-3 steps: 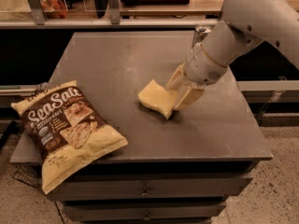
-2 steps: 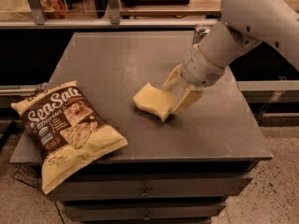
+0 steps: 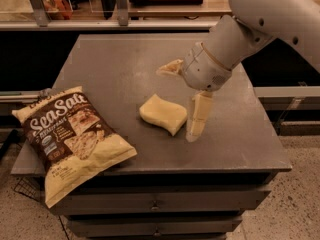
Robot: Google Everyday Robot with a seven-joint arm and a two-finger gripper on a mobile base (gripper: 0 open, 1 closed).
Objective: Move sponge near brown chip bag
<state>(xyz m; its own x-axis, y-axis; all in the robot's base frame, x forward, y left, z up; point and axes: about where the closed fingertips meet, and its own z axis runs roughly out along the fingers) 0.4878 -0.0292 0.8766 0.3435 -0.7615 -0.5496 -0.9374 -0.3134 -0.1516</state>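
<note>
The sponge (image 3: pixel 162 114), a pale yellow soft block, lies flat on the grey table (image 3: pixel 115 64) near its middle. My gripper (image 3: pixel 175 104) hangs over it from the right and is open, with the jaws spread wide. One finger (image 3: pixel 170 68) points left above the sponge. The other finger (image 3: pixel 197 119) points down at the sponge's right edge, touching or nearly touching it. The brown chip bag (image 3: pixel 70 136), dark brown with cream ends and "Sea Salt" lettering, lies at the table's front left corner and overhangs the edge. A gap of bare table separates sponge and bag.
The table is a cabinet with drawers (image 3: pixel 155 204) below its front edge. A shelf or counter with a rail (image 3: pixel 115 24) runs behind the table. My white arm (image 3: pixel 265 19) reaches in from the upper right.
The sponge has moved left, toward the chip bag. The gripper that held it has spread its fingers and the sponge now lies free on the table.
</note>
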